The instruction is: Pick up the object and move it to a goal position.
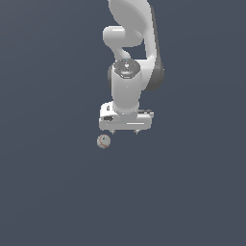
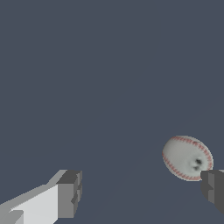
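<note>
The object is a small off-white ball (image 1: 103, 141) with thin red seam lines, lying on the dark grey floor. In the exterior view it sits just below and toward the exterior view's left of my gripper (image 1: 125, 130), which hangs from the white arm. In the wrist view the ball (image 2: 187, 157) lies close to one dark fingertip (image 2: 213, 189), not in the middle of the gap. The other fingertip (image 2: 69, 194) is far from it. My gripper (image 2: 141, 191) is open and holds nothing. Whether the finger touches the ball I cannot tell.
The white arm (image 1: 129, 43) rises toward the top of the exterior view. A plain dark grey floor (image 1: 57, 192) lies all around. No other object shows.
</note>
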`<state>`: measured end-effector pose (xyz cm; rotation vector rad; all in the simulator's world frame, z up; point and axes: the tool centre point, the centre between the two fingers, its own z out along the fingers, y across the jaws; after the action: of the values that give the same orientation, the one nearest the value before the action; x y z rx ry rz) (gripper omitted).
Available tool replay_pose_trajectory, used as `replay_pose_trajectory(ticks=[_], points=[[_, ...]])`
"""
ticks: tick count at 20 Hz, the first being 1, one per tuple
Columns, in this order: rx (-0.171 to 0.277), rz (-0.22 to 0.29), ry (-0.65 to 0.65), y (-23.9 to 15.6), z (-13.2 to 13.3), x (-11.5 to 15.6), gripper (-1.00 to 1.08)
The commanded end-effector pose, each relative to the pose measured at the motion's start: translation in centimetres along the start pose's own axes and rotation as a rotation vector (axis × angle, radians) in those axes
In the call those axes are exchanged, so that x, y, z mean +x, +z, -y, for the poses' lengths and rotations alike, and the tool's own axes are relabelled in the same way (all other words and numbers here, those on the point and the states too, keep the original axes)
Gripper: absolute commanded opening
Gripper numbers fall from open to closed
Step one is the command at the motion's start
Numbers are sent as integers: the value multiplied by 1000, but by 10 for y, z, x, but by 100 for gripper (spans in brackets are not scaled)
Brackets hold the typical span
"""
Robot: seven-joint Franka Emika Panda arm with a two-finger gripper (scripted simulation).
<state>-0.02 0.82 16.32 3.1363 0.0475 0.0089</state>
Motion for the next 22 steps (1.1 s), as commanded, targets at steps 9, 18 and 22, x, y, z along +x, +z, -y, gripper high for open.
replay_pose_trajectory(ticks=[9, 18, 22], points=[[13, -12, 2, -17, -8, 3, 100], [14, -11, 38, -13, -12, 2, 100], [15, -9, 103, -6, -20, 1, 100]])
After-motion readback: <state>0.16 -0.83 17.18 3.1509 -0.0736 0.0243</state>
